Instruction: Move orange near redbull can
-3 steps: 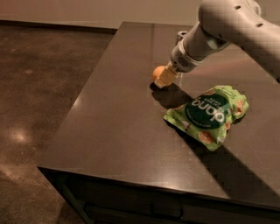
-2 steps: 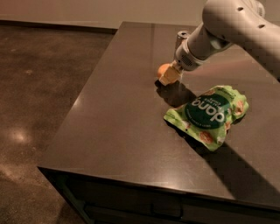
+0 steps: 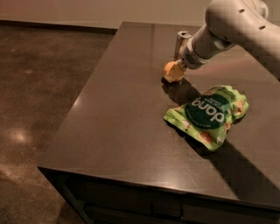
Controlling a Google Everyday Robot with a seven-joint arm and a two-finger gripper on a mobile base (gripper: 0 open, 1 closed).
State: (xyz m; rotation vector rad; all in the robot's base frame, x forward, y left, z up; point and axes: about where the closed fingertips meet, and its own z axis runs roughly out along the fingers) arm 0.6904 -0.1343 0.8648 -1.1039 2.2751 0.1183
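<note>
Matte round orange (image 3: pixel 169 68) (by the gripper) near redbull can (image 3: pixel 181 42)

A smooth, rounded white arm (image 3: pixel 236 24) with small dark screw holes (image 3: pixel 240 10) narrows through a ribbed grey wrist (image 3: pixel 191 54) to a pale tan gripper (image 3: pixel 174 75), low over the table (image 3: pixel 122 131).

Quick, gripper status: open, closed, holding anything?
The gripper: opening, holding nothing, by the orange, just in front of the redbull can.
</note>
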